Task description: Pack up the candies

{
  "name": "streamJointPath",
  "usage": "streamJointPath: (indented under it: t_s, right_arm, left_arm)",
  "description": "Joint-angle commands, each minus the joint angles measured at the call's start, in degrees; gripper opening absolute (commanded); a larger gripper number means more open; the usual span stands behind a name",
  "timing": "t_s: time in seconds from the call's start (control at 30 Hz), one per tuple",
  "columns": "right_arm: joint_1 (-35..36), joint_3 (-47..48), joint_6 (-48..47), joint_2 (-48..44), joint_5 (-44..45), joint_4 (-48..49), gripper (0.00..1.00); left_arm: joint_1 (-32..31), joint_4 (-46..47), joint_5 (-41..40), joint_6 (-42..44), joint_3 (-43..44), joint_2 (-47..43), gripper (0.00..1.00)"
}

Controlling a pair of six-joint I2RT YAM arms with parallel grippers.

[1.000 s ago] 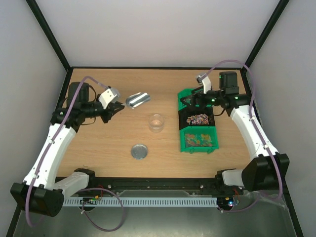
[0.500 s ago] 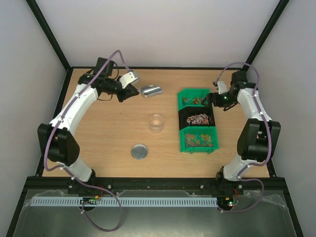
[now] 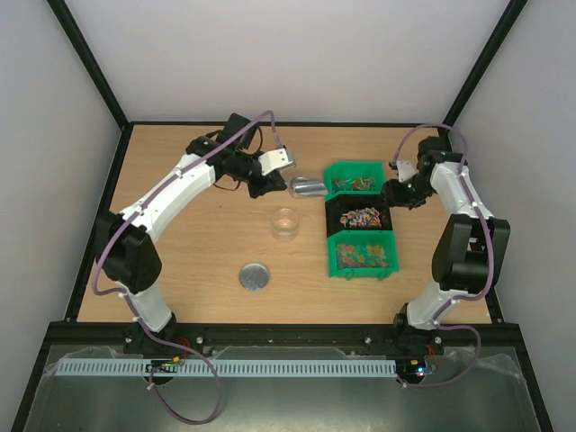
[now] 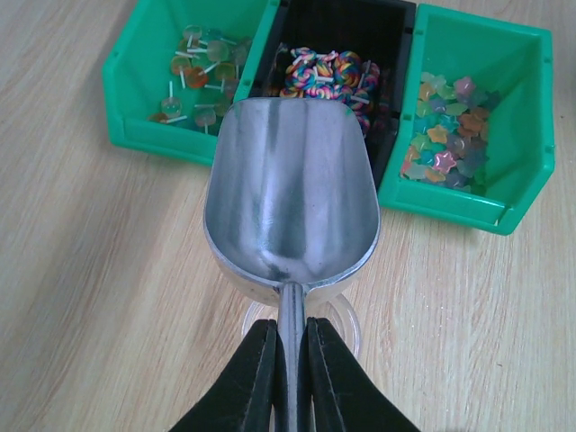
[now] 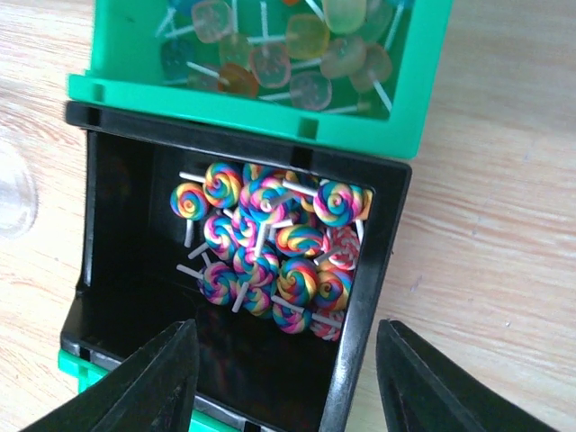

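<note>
Presently, the candies [image 5: 270, 252] lie in three bins set edge to edge on the right side of the worktop [image 3: 180, 261]. There are swirl lollies in the black bin [image 5: 369, 270], clear-ish lollies in the far green bin [image 4: 148, 130], and star pcs in the near green bin [image 4: 504, 193].

Left claw [image 4: 290, 360]: clamped on the thin handle of the metal scoop [image 4: 292, 198]. The bowl is empty, with its mouth just short of the black bin and a clear cup [image 3: 285, 223] under it.

Right claw [image 5: 283, 378]: fingers apart, holding nothing, hovering over the black bin's wall.

Handling, est.: the pcs are tiny, light, hard and loose, and the sticks are likely to tangle. You shouldn't pinch them singly. Take them by scoop, driving the lip low under the heap. Keep the bowl level, or they'll slide off smooth metal. The slim handle may twist in the grip.
</note>
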Motion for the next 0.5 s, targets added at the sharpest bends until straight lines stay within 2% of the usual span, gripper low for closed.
streamJointPath:
  t_s: [0.0,0.47]
  right_arm:
    - [0.2,-2.1,0.4,2.4,1.5,-1.1,0.53]
    - [1.8,-3.2,2.4,6.9,-2.9,2.3,0.32]
  left_arm:
    - [-2.6,0.6,-1.8,-2.2,2.6,1.7,0.02]
    - [-11.0,-8.9,-13.2,-1.8,13.1,11.8,0.02]
